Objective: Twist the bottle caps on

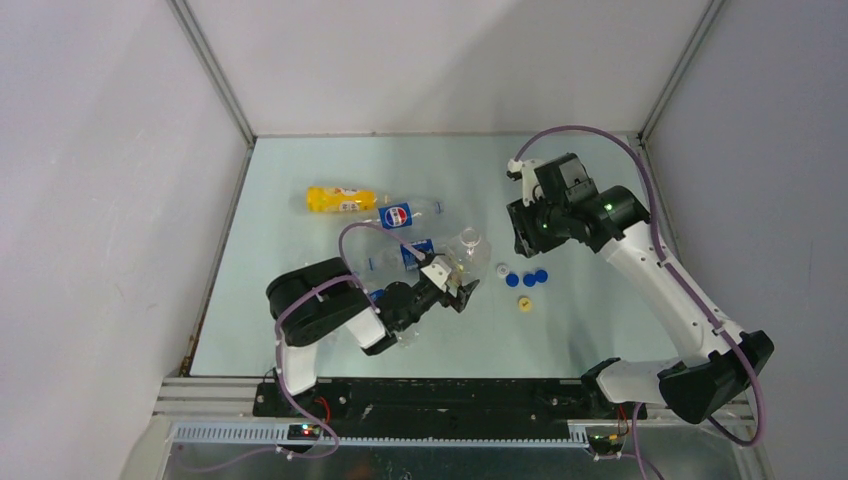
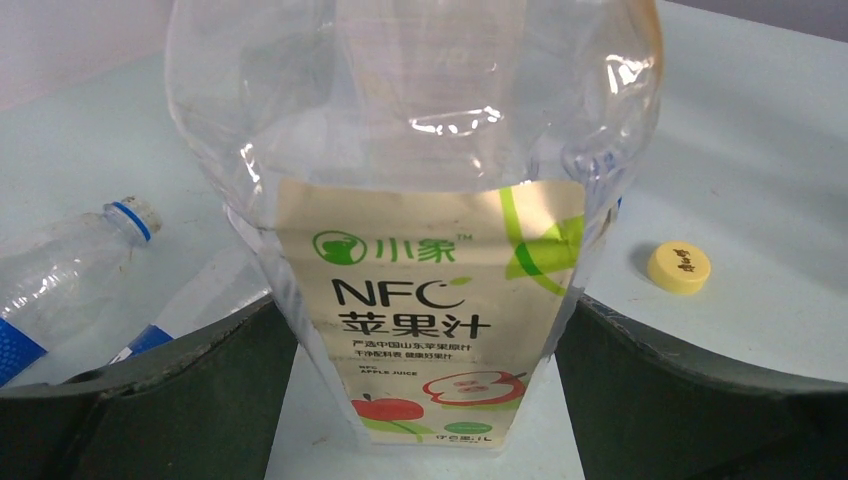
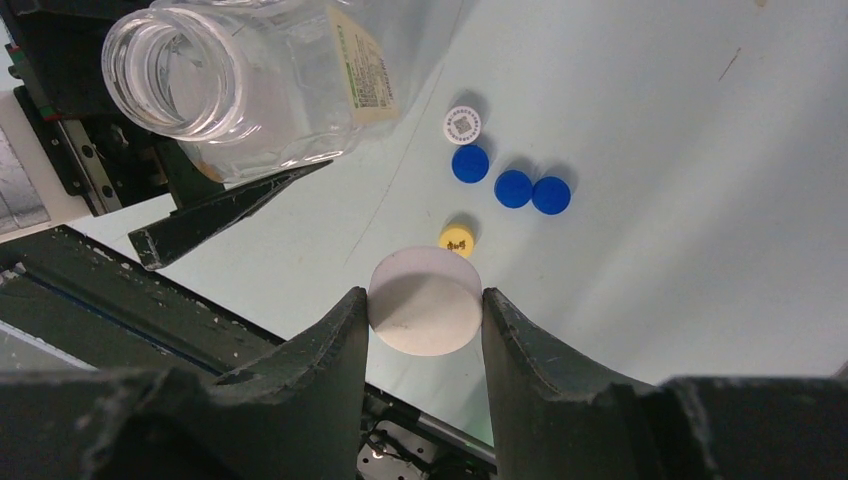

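My left gripper (image 2: pixel 425 312) is open around a clear juice bottle with a yellowish label (image 2: pixel 425 300), one finger on each side. In the top view this bottle (image 1: pixel 463 252) stands upright, with its open wide mouth (image 3: pixel 175 65) facing up. My right gripper (image 3: pixel 425 300) is shut on a large white cap (image 3: pixel 425 318) and holds it above the table (image 1: pixel 300 300), to the right of the bottle mouth. Below it lie a small white cap (image 3: pixel 462 125), three blue caps (image 3: pixel 513 188) and a yellow cap (image 3: pixel 456 238).
An opaque yellow-orange bottle (image 1: pixel 340 199) and a clear blue-labelled bottle (image 1: pixel 405 214) lie at the back left. Another clear bottle (image 2: pixel 70 265) lies left of my left gripper. The yellow cap (image 2: pixel 678 267) is close to my left gripper's right finger. Walls enclose the table.
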Controlling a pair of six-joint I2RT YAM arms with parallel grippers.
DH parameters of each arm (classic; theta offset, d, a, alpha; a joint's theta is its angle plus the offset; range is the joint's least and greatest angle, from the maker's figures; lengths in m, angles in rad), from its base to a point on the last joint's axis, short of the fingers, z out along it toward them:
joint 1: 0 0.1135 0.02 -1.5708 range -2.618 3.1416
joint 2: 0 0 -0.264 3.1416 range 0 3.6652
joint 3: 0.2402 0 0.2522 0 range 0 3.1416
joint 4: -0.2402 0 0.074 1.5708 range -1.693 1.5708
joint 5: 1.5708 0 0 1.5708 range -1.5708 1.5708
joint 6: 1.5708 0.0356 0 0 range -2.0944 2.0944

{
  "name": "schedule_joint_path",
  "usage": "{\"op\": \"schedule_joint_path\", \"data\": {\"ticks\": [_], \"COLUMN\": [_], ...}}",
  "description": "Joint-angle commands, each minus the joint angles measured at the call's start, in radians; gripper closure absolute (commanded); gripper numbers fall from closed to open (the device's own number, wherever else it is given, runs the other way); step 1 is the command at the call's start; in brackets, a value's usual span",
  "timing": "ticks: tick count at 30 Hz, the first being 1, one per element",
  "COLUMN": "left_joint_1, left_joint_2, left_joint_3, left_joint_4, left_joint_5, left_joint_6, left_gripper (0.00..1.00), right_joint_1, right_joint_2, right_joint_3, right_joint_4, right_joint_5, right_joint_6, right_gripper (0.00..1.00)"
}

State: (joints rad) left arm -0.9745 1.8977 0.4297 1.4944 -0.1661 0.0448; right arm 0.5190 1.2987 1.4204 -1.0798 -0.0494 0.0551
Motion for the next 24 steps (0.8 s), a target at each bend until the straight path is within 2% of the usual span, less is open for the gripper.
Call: {"op": "schedule_joint_path", "data": {"ticks": [1,8,16,19,24], "left_joint_1": [0.008,0.01,0.014,0.015,0.018], "left_joint_2": [0.009,0.026,0.017,-0.003,-0.135], "left_joint_3": [0.024,0.05,0.07,0.066,0.034], "left_joint_4": [0.096,0.096,0.08,0.06,-0.089], "left_joint_5": [0.04,0.066,0.08,0.085,0.112], "left_joint_6": [0.011,-0.007,-0.003,0.012,0.065], "left_gripper": [0.02,0.03,0.34,0.51,0.69], "right_joint_1": [0.014,0.028,0.048,0.055,0.072], "right_joint_2": [0.008,0.008,0.009,0.01,-0.01], "right_joint_3": [0.043,0.043,0.061,0.077,0.101], "right_joint_4": [0.007,0.008,-0.006,-0.021,-0.04], "right_joint_5": [-0.008,-0.006,0.002,0.009,0.029], "right_joint_6": [-0.015,-0.014,-0.021,-0.026,-0.039], "right_gripper": [0.9,0.9,0.9,0.9,0.89]}}
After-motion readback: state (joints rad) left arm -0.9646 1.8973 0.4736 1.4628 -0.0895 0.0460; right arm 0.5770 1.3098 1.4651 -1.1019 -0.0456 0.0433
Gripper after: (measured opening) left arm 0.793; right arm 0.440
